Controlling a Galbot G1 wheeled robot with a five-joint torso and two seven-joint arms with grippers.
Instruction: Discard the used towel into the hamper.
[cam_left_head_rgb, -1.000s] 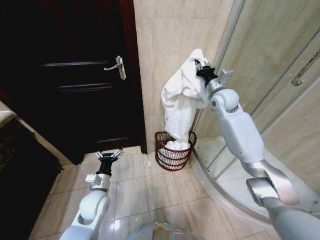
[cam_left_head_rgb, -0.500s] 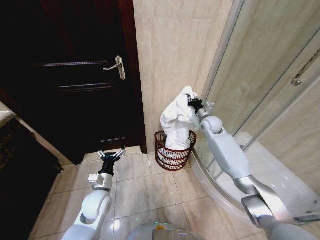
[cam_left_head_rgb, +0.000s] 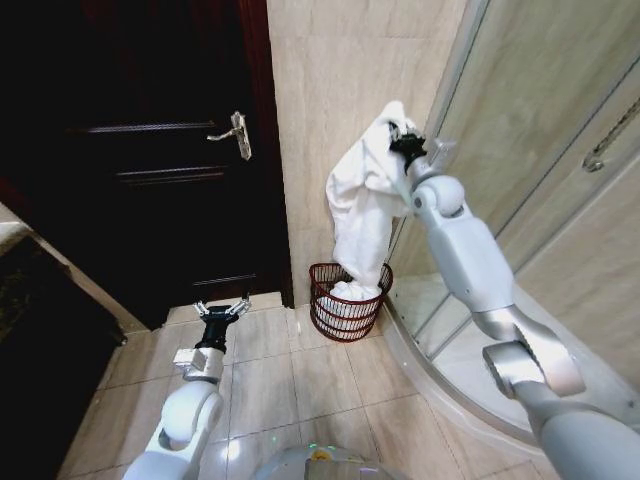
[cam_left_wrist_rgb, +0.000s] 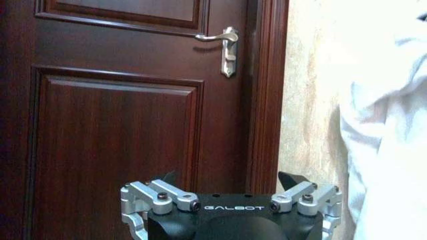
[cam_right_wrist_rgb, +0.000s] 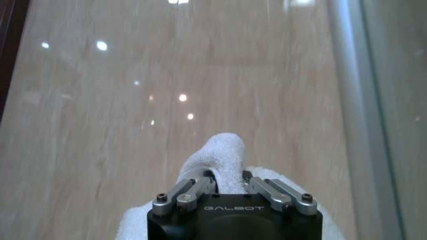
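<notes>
One white towel (cam_left_head_rgb: 362, 200) dangles over the hamper (cam_left_head_rgb: 349, 301), clamped in the right gripper (cam_left_head_rgb: 404, 143); the left gripper (cam_left_head_rgb: 221, 311) waits low, fingers spread.

The tiled floor (cam_left_head_rgb: 300, 385) carries the hamper (cam_left_head_rgb: 349, 302), which stands against the wall by the shower's curb (cam_left_head_rgb: 430, 375). The towel's (cam_left_head_rgb: 362, 205) lower end rests inside it

"GALBOT" stands on the left hand (cam_left_wrist_rgb: 230, 181) and right hand (cam_right_wrist_rgb: 227, 176).
</notes>
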